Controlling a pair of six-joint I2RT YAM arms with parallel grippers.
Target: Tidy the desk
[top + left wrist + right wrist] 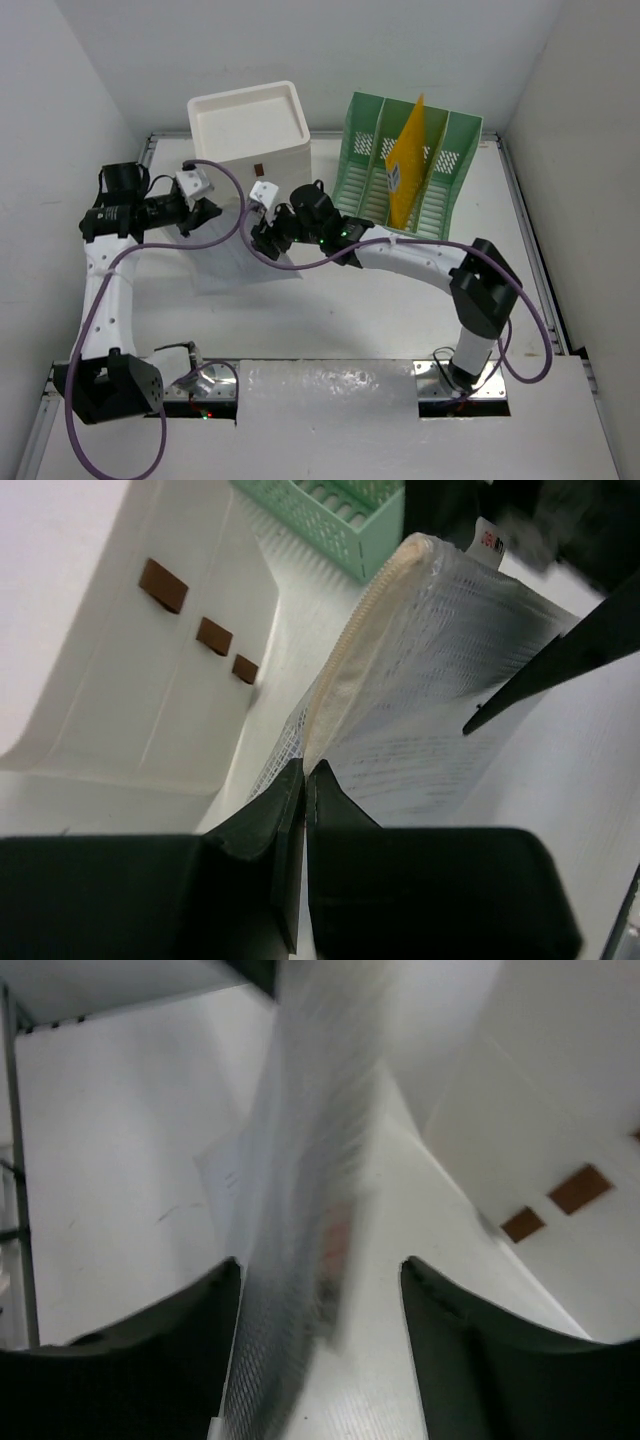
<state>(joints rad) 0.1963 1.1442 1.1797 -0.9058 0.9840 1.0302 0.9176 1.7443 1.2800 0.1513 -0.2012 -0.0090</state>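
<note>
On white desk (400, 320) beneath both arms: pinches mesh pouch (440, 660) in clamped left gripper (303, 780), straddles it with right gripper (320, 1265) spread, gripping nothing; with yellow folder (410, 165) in green rack (452, 165), apparently leaves pouch to stow.

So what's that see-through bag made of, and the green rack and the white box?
The bag looks like soft clear plastic with a woven grid in it, plus a cream cloth zip. The rack is probably hard plastic, matte mint green with slotted walls. The box is likely smooth white plastic, maybe coated wood, with small brown handles.
</note>
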